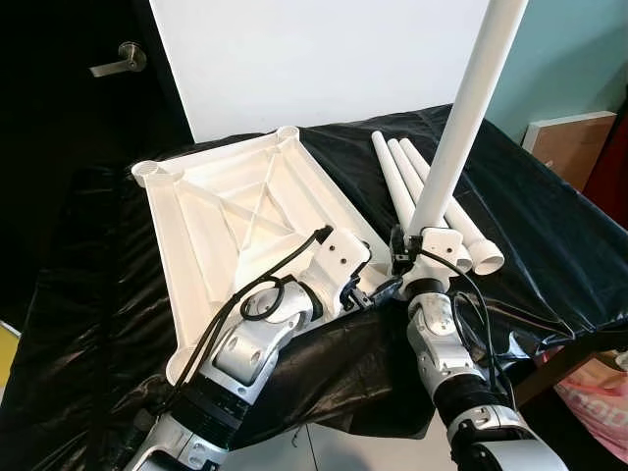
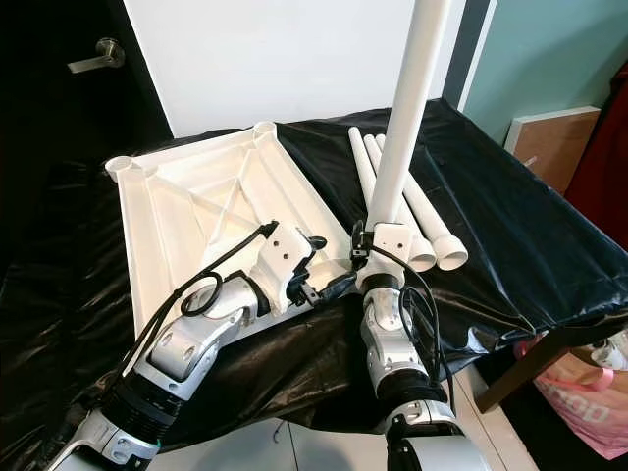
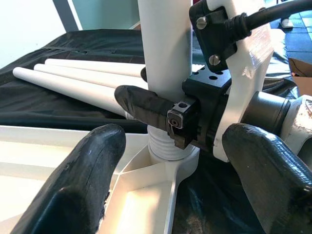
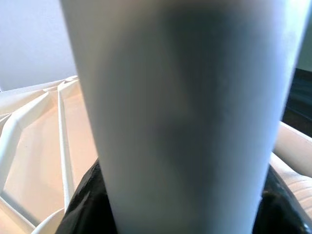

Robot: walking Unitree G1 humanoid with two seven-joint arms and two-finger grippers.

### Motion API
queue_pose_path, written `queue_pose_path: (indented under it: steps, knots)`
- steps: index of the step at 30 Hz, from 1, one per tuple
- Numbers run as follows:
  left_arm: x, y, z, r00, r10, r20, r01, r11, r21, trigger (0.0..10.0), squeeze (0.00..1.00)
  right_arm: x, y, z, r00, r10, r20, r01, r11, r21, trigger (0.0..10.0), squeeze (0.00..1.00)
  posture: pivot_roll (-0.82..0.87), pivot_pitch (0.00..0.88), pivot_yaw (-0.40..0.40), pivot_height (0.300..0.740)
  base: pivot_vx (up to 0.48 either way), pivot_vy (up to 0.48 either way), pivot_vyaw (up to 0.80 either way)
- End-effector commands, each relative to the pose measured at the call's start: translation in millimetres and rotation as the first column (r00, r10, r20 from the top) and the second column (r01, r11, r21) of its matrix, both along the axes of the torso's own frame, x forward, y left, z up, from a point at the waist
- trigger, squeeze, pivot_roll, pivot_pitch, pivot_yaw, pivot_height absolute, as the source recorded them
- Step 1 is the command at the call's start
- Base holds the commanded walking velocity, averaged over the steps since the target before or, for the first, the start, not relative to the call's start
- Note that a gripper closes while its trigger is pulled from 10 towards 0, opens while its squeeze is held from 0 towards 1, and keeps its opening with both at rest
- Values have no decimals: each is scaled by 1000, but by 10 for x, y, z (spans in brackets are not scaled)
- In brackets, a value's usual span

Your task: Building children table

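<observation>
A white table top (image 1: 235, 216) lies upside down on a black sheet (image 1: 88, 343). My right gripper (image 1: 420, 245) is shut on a white table leg (image 1: 461, 118) and holds it upright, slightly tilted. The leg's threaded end (image 3: 163, 146) sits in the near right corner socket (image 3: 170, 168) of the table top. My left gripper (image 1: 378, 289) is open beside that corner, its two black fingers (image 3: 83, 180) spread on either side of the socket without touching the leg. In the right wrist view the leg (image 4: 180, 112) stands close up, with the ribbed table top (image 4: 34, 146) behind it.
Three more white legs (image 1: 412, 186) lie side by side on the sheet, right of the table top. Behind are a dark door with a lever handle (image 1: 123, 61) and a white wall. A wooden board (image 1: 569, 147) leans at the right; a pink bag (image 1: 599, 402) sits on the floor below.
</observation>
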State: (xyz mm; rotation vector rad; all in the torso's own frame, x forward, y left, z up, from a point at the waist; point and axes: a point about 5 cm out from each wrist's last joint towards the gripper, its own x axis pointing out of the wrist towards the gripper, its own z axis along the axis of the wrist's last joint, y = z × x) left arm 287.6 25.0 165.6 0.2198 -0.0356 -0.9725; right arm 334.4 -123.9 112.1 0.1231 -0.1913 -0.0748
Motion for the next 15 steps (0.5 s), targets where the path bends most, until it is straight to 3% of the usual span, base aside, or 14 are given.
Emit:
queue_pose_path:
  steps: [1, 2, 7, 14, 15]
  knots:
    - [-26, -3, -2, 999, -45, -11, 46, 999, 10, 10000, 0, -86, -57, -186, 997, -31, -67, 35, 997, 67, 10000, 953, -188, 2, 43, 740, 0, 0, 0]
    - [-23, -3, -2, 999, -45, -11, 45, 999, 9, 10000, 0, -83, -62, -167, 998, -15, -57, 20, 996, 82, 10000, 1000, -190, 4, 44, 740, 0, 0, 0]
    - [-10, -4, 1, 999, -41, -11, 41, 999, 8, 10000, 0, -65, -93, -107, 999, 21, -24, -18, 995, 99, 10000, 1000, -191, 5, 44, 740, 0, 0, 0]
    - [7, 9, 6, 999, -32, -9, 32, 999, 8, 10000, 0, -27, -200, 11, 985, 173, 29, -173, 985, 11, 10000, 1000, -194, 7, 41, 740, 0, 0, 0]
    - [8, 9, 5, 999, -30, -9, 31, 1000, 8, 10000, 0, -26, -224, 30, 980, 198, 36, -197, 980, -8, 10000, 675, -195, 6, 41, 740, 0, 0, 0]
